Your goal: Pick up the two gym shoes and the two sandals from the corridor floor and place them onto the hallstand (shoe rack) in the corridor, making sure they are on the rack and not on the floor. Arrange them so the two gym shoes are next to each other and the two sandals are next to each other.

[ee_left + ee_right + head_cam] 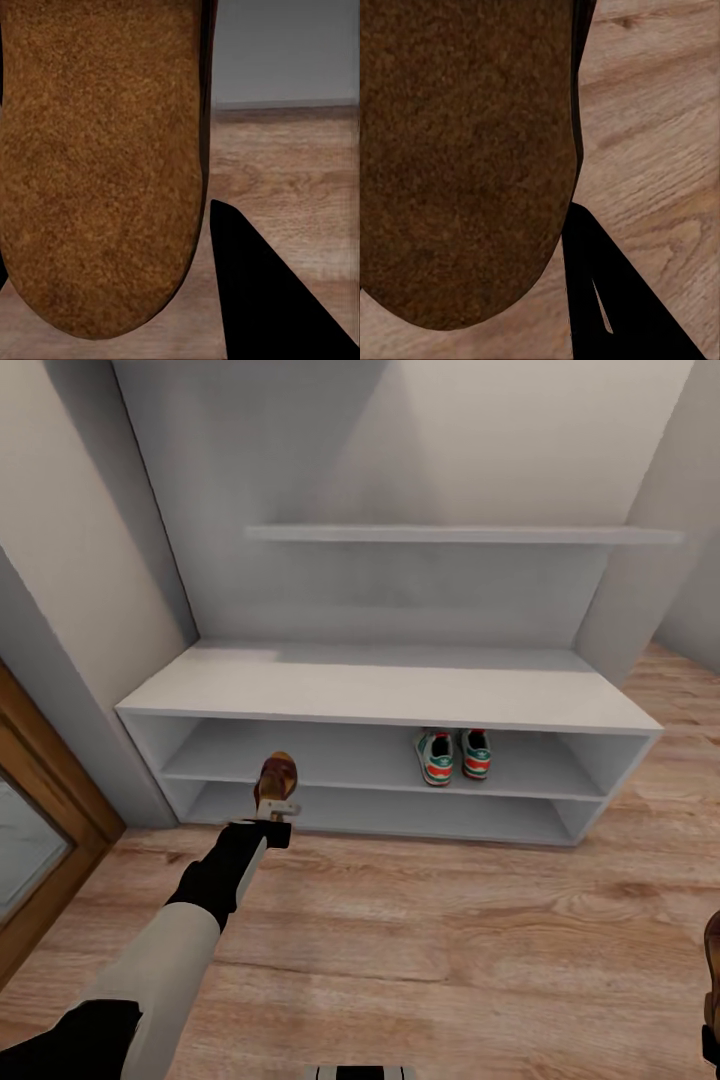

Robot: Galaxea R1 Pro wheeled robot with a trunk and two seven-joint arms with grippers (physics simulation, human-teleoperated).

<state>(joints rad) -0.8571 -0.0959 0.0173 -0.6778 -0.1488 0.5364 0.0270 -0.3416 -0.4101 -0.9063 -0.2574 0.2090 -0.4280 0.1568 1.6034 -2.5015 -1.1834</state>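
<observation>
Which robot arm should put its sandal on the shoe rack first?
Probably the left. Its gripper holds a sandal stretched out right in front of the hallstand shelves, beside the gym shoes. The right arm's sandal hangs back at the picture's edge, far from the rack.

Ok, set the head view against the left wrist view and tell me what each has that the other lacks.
Head view alone: the hallstand entire, with its bench top and wall shelf, the two gym shoes side by side on its upper open shelf, the outstretched left arm, and another brown sandal at the frame's right edge.

Left wrist view alone: the sandal's grainy brown surface close up, beside one dark finger.

Both: that sandal held in the left gripper, and the corridor floor.
</observation>
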